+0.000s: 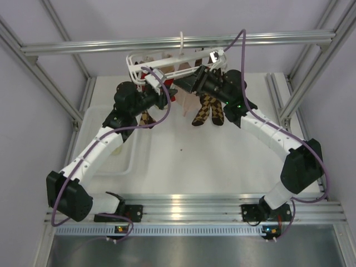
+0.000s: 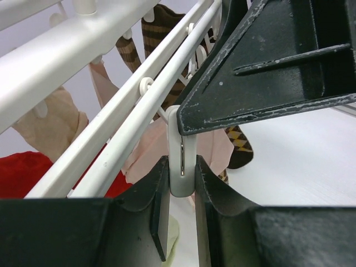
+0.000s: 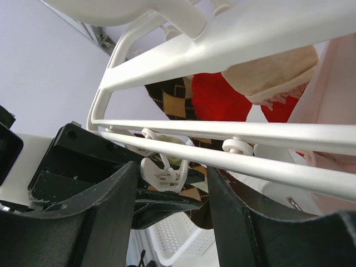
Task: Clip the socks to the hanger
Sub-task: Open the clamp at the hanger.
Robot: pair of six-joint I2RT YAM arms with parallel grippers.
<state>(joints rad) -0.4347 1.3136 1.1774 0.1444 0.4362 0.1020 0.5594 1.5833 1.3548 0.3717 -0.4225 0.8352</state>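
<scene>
The white hanger (image 1: 139, 58) hangs by its hook from the top bar; its rails cross the left wrist view (image 2: 83, 50) and the right wrist view (image 3: 222, 44). My left gripper (image 1: 166, 95) is up at the frame, its fingers pressed on both sides of a dangling white clip (image 2: 182, 181). A bit of pale cream-yellow sock (image 2: 173, 239) shows in the gap below the clip; I cannot tell whether it is held. My right gripper (image 1: 184, 83) is open, its fingers (image 3: 111, 211) straddling a clip (image 3: 166, 173), with brown argyle sock fabric (image 3: 175, 143) just behind it.
Brown argyle socks (image 1: 208, 111), a red sock (image 3: 217, 100), a pink sock (image 2: 150, 144) and a tan sock (image 2: 50, 119) hang on the hanger. A white basket (image 1: 105, 139) sits on the table at left. Aluminium frame posts stand around the table.
</scene>
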